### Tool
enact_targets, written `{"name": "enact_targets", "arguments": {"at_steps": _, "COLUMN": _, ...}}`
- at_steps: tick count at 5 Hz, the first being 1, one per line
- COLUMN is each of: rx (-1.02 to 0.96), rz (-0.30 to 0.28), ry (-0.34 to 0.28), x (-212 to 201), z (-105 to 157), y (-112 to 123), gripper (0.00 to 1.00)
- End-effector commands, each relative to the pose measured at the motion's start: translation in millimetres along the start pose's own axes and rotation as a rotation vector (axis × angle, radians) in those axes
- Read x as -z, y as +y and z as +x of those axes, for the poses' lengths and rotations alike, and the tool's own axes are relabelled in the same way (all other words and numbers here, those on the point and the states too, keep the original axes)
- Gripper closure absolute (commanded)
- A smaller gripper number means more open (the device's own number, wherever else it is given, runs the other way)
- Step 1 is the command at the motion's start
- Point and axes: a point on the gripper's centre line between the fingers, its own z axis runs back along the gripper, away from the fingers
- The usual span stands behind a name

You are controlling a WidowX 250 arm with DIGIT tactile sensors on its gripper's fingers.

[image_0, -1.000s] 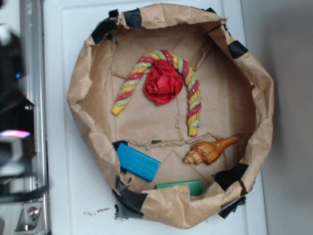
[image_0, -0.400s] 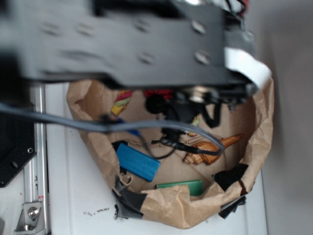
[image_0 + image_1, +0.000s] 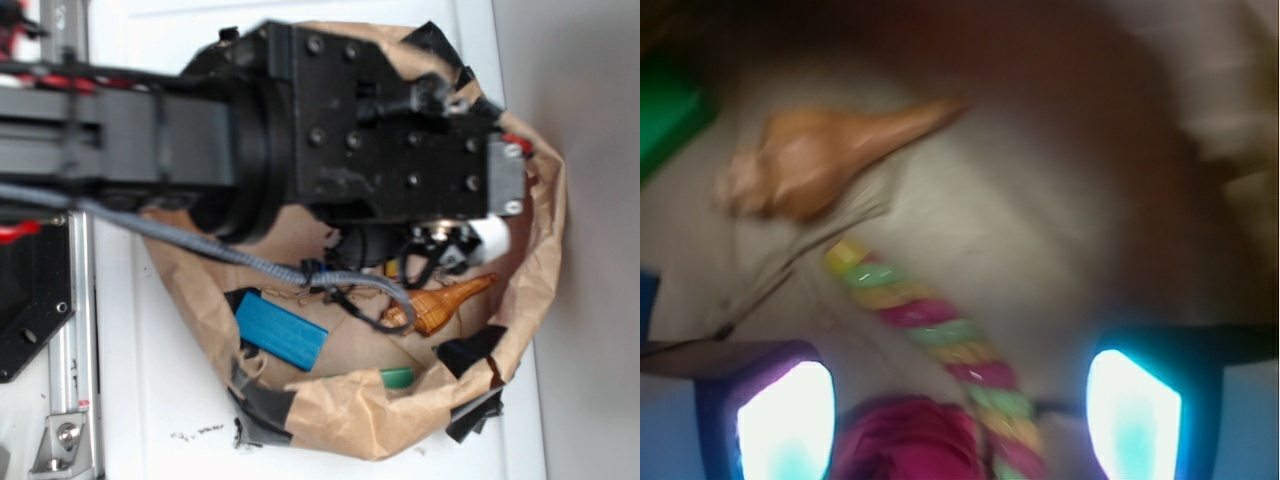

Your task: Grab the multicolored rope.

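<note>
Gripper (image 3: 958, 400) above paper-lined bin (image 3: 535, 250), jaws spread, nothing held. Rope (image 3: 930, 330) on bin floor between the fingers (image 3: 785, 420), beside shell (image 3: 815, 165), toward desk's right edge. Best lowered straight, centred on the cord, clear of red fabric (image 3: 900, 440).

On my wrist view everything is soft with blur. The two fingers (image 3: 785, 420) glow very bright, almost white with cyan edges, overexposed. Ahead of them the multicolored rope (image 3: 930, 335) and the wooden shell (image 3: 825, 160) are smeared. The upper left corner is dark. The exterior view is evenly lit, but the black arm (image 3: 250, 130) is a little blurred.
</note>
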Motion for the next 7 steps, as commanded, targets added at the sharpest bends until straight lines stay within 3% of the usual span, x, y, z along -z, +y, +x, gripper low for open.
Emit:
{"name": "enact_targets", "arguments": {"at_steps": 1, "rx": 0.000, "rz": 0.085, "ry": -0.042, "x": -17.0, "z": 5.6, "y": -12.4, "gripper": 0.00}}
{"name": "enact_targets", "arguments": {"at_steps": 3, "rx": 0.000, "rz": 0.085, "ry": -0.042, "x": -17.0, "z": 5.6, "y": -12.4, "gripper": 0.00}}
{"name": "enact_targets", "arguments": {"at_steps": 4, "rx": 0.111, "rz": -0.069, "ry": -0.004, "x": 28.6, "z": 17.5, "y": -16.1, "gripper": 0.00}}
{"name": "enact_targets", "arguments": {"at_steps": 5, "rx": 0.109, "rz": -0.098, "ry": 0.039, "x": 56.8, "z": 24.9, "y": -13.1, "gripper": 0.00}}
{"name": "enact_targets", "arguments": {"at_steps": 6, "rx": 0.064, "rz": -0.127, "ry": 0.018, "x": 55.2, "z": 19.1, "y": -12.1, "gripper": 1.00}}
{"name": "enact_targets", "arguments": {"at_steps": 7, "rx": -0.065, "rz": -0.195, "ry": 0.009, "x": 36.8, "z": 1.2, "y": -15.7, "gripper": 1.00}}
